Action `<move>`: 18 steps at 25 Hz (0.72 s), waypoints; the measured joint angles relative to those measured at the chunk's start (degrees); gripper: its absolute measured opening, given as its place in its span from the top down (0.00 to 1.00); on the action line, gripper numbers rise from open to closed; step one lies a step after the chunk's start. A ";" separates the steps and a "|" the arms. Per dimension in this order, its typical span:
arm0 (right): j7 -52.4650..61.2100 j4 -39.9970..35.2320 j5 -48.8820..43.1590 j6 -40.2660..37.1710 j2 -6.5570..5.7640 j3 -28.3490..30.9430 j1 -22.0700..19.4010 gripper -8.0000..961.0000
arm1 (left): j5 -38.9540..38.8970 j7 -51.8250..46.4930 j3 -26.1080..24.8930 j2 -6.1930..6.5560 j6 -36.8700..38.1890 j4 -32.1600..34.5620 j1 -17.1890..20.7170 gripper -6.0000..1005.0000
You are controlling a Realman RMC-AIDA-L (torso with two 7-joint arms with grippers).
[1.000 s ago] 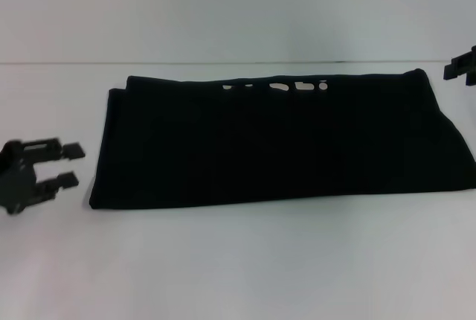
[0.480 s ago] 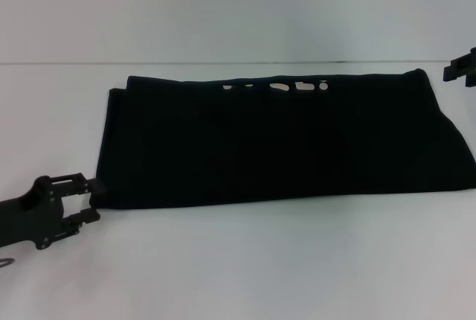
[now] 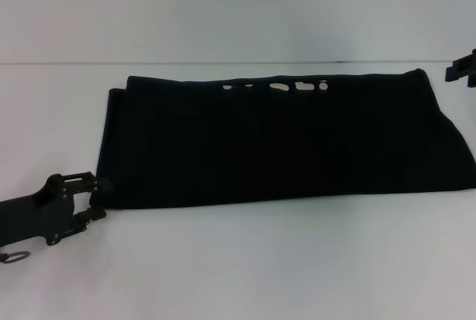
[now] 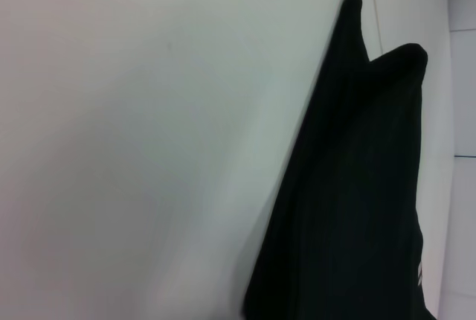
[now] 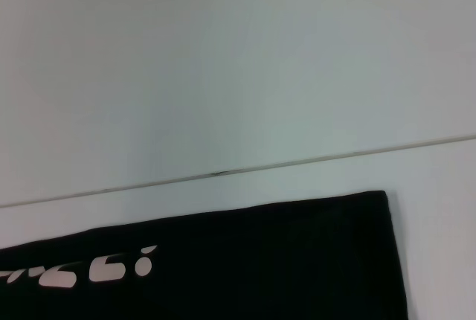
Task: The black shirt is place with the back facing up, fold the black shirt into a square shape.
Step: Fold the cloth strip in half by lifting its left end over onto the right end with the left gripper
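Since a second ago the left gripper point(image 3: 98, 199) has dropped low and slid up to the black shirt point(image 3: 282, 145), open and holding nothing, with the shirt's near corner right at its fingertips. From the left wrist, that corner point(image 4: 357, 186) lies flat, so pinch every layer together. The right gripper point(image 3: 462, 67) waits past the far corner point(image 5: 297, 253); it is part open and holds nothing.

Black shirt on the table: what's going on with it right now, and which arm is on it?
The black shirt lies on the white table, already folded into a long band, with pale lettering peeking along its far edge. The left gripper, fingers open, is at the shirt's near left corner, not yet clamped. The right gripper is parked past the far right corner.
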 joint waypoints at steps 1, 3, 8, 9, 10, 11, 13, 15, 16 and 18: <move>0.00 0.01 0.00 0.04 0.02 0.00 -0.02 0.51 | 0.00 -0.10 0.08 0.01 -0.29 -0.06 -0.07 0.45; 0.00 0.01 0.00 0.10 0.03 0.00 -0.03 0.51 | 0.00 -0.39 0.18 0.01 -0.72 -0.18 -0.15 0.45; 0.00 -0.04 0.00 0.20 0.05 0.00 -0.01 0.51 | 0.00 -0.85 0.59 0.09 -1.34 -0.21 -0.30 0.45; 0.00 -0.07 0.00 0.20 0.06 0.00 0.01 0.51 | 0.00 -0.88 0.66 0.09 -1.42 -0.22 -0.30 0.45; 0.00 -0.10 0.00 0.21 0.06 0.00 0.05 0.51 | 0.00 -1.08 1.17 0.09 -1.78 -0.22 -0.34 0.45; 0.00 -0.13 0.00 0.21 0.06 0.00 0.08 0.51 | 0.00 -1.25 1.58 0.07 -2.06 -0.23 -0.35 0.45; 0.00 -0.17 0.00 0.21 0.06 0.00 0.13 0.51 | 0.00 -1.53 2.50 0.06 -2.48 -0.23 -0.39 0.45; 0.00 -0.17 0.00 0.24 0.06 0.00 0.14 0.51 | 0.00 -1.63 2.97 0.05 -2.63 -0.24 -0.39 0.45; 0.00 -0.17 0.00 0.26 0.06 0.00 0.14 0.51 | 0.00 -1.63 3.00 0.04 -2.63 -0.24 -0.39 0.45; 0.00 -0.16 0.00 0.34 0.06 0.00 0.11 0.51 | 0.00 -1.63 3.07 0.03 -2.70 -0.45 -0.43 0.45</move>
